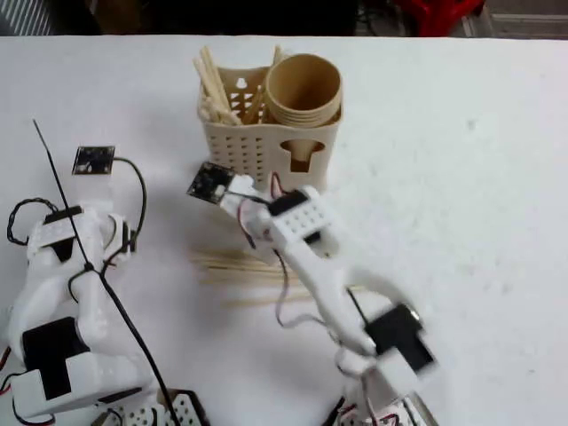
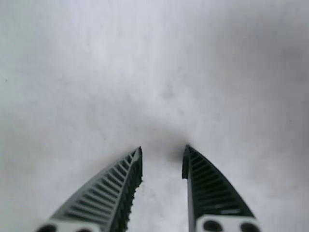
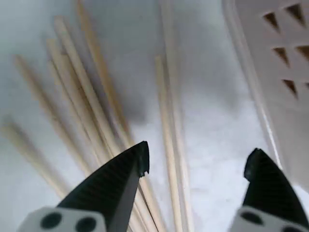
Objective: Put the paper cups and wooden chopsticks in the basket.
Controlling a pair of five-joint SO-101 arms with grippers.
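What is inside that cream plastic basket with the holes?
A stack of tan paper cups fills one side; a bundle of wooden chopsticks leans in the other. The cream plastic basket has walls that hide the bottom and how many cups are nested.
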